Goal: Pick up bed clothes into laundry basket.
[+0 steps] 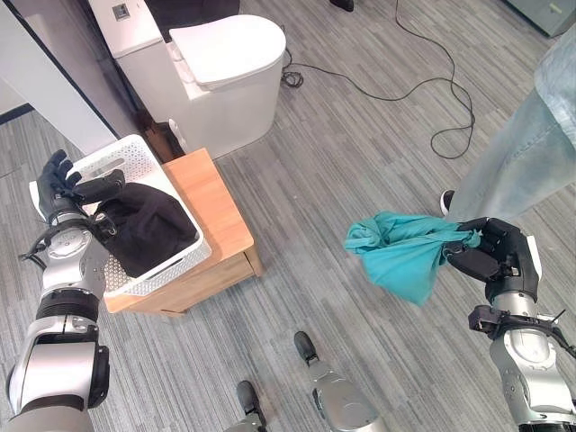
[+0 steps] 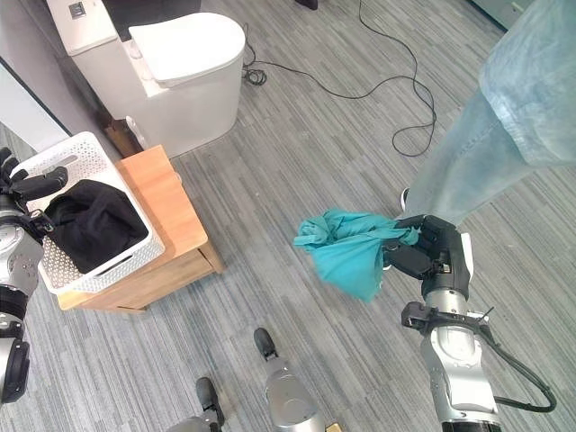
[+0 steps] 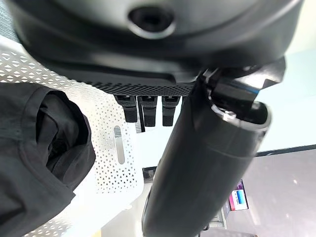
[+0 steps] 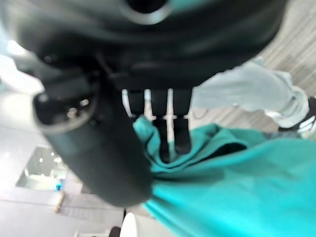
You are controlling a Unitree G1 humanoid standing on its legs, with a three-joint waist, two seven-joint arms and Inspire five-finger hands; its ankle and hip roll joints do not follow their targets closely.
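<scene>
At lower right, the right hand [image 1: 496, 255] pinches a teal cloth [image 1: 402, 251] in curled fingers. At left, the left hand [image 1: 61, 187] rests spread over the white basket [image 1: 144, 155] holding black clothes [image 1: 144, 225].

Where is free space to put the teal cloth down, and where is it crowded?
Free: the grey floor between the wooden stand and the right robot hand holding the teal cloth. Crowded: the white basket, half filled by black clothes, with the left robot hand at its rim.

Right hand [image 1: 500, 255] reached out low, fingers curled tight in a clench. Left hand [image 1: 59, 185] raised at the side, fingers relaxed, thumb extended.
</scene>
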